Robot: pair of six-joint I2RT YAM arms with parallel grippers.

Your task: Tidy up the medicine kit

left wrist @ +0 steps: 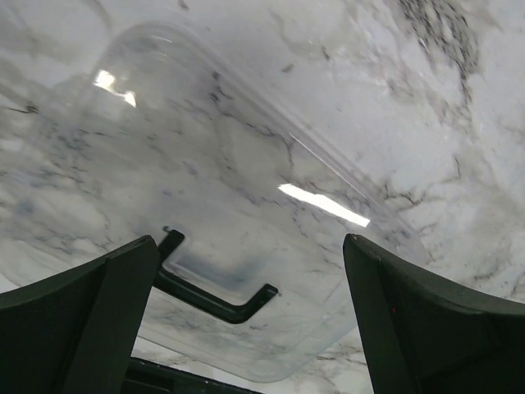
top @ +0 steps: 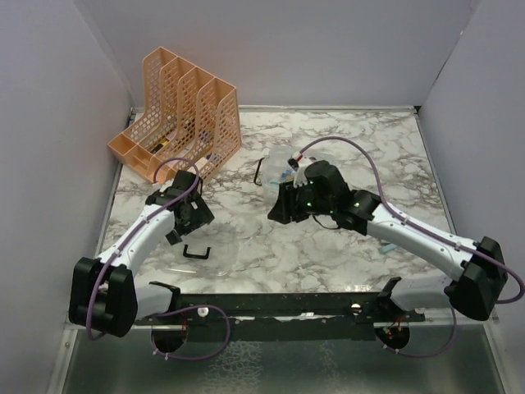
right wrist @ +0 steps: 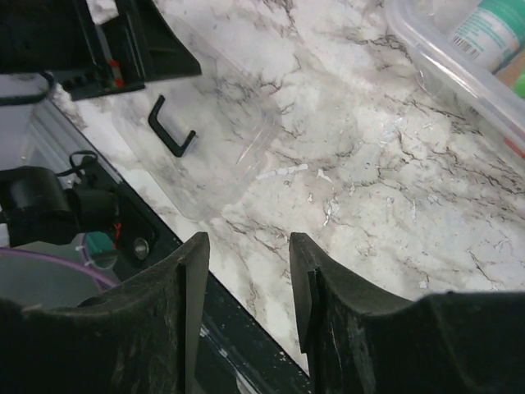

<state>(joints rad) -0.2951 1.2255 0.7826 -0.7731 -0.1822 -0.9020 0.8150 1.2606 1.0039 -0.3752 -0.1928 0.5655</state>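
**Kit lid off, both grippers empty**

The small clear plastic medicine kit box (top: 277, 167) is seen near the middle of the white marble table (top: 369, 148), a bit toward 12 o'clock, half hidden by the right arm. Its see-through lid with black handle (left wrist: 205, 164) is laid flat at 7 o'clock. The left gripper (left wrist: 248, 246) is spread wide above it, nothing held. The right gripper (right wrist: 246, 242) is parted a bit, also empty.

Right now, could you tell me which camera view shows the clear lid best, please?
The left wrist view: the clear lid fills the frame, its black handle plain. The top view shows it faintly, flat on the table; the right wrist view shows it farther off.
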